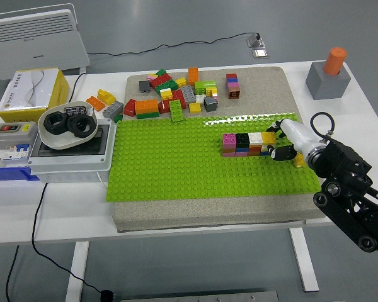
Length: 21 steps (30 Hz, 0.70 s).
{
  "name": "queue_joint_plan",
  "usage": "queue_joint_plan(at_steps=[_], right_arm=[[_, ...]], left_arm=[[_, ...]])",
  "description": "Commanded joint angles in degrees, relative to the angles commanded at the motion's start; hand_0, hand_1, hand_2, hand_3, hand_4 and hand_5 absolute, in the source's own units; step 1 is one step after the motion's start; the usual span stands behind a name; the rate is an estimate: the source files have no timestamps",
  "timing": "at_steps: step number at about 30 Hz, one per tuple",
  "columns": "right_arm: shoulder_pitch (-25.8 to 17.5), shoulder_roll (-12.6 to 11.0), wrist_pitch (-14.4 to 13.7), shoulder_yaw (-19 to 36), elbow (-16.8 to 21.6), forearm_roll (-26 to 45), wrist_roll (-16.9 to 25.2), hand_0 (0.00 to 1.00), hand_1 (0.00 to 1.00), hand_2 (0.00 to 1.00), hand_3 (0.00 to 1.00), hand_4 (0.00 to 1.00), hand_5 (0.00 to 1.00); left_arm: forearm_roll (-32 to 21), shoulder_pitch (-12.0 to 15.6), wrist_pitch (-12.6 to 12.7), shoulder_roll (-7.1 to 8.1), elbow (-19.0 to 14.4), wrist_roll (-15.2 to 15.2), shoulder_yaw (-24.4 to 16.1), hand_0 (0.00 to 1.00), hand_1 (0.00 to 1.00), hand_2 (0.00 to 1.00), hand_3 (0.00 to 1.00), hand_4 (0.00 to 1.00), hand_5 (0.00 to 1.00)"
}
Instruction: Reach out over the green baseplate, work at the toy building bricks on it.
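Note:
A green baseplate [176, 163] lies on a beige mat in the middle of the table. On its right part stands a short row of stacked bricks [242, 144]: pink, black and white tops, with a yellow brick [269, 136] at the right end. My right hand [281, 148] reaches in from the lower right and rests against that right end, touching the yellow brick. The hand hides the bricks' end face. Another small yellow brick [298, 161] shows just under the wrist. The left arm is out of the picture.
Behind the baseplate, loose bricks [176, 94] lie in a pile on the mat. At the left stand a grey box with a bowl of black rings [66, 126] and a yellow carton [34, 93]. A grey block with an orange cylinder [329, 75] stands far right.

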Motion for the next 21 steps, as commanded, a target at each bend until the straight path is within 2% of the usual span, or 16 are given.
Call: queue_joint_plan(at_steps=[21], right_arm=[[0.0,0.1,-0.4,-0.1,-0.2,0.3,0.2,0.744,0.759,0.789,0.707,0.601,0.088]], left_arm=[[0.0,0.1,-0.1,0.1,0.0,0.0,0.0,0.789,0.729,0.643,0.461,0.658,0.399]])
